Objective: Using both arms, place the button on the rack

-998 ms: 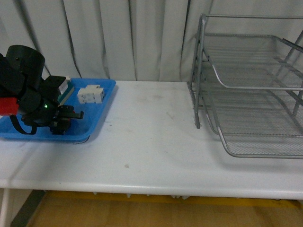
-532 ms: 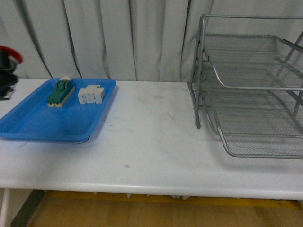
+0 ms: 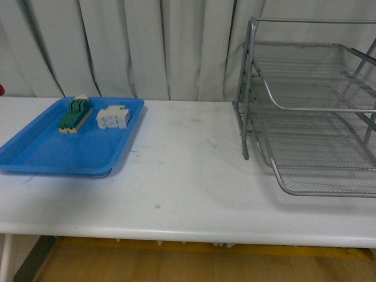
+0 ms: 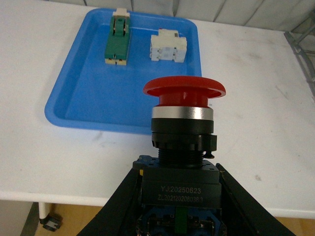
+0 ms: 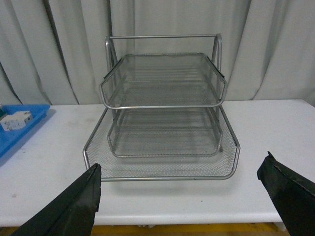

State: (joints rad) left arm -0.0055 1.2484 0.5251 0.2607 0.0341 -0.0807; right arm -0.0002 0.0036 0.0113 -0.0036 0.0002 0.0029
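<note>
White counter [image 3: 188, 176] carries the rack [image 5: 162, 106]. Left jaws clamp the button [image 4: 183, 113] by its dark body, red cap clear, aloft near the blue tray [image 4: 78, 98], likely for handover. Right jaws stand apart, facing the rack.

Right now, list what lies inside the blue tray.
Inside the blue tray: a green-and-beige block and a white block, apart, at its far end. Nothing else shows in it; the front view crops its left corner.

Just a red sliver [image 3: 1, 89] at the front view's left edge, too little to name, the rack [image 3: 305, 108] runs off its right edge, and the button [image 4: 183, 128] loses its base below the left wrist view.
</note>
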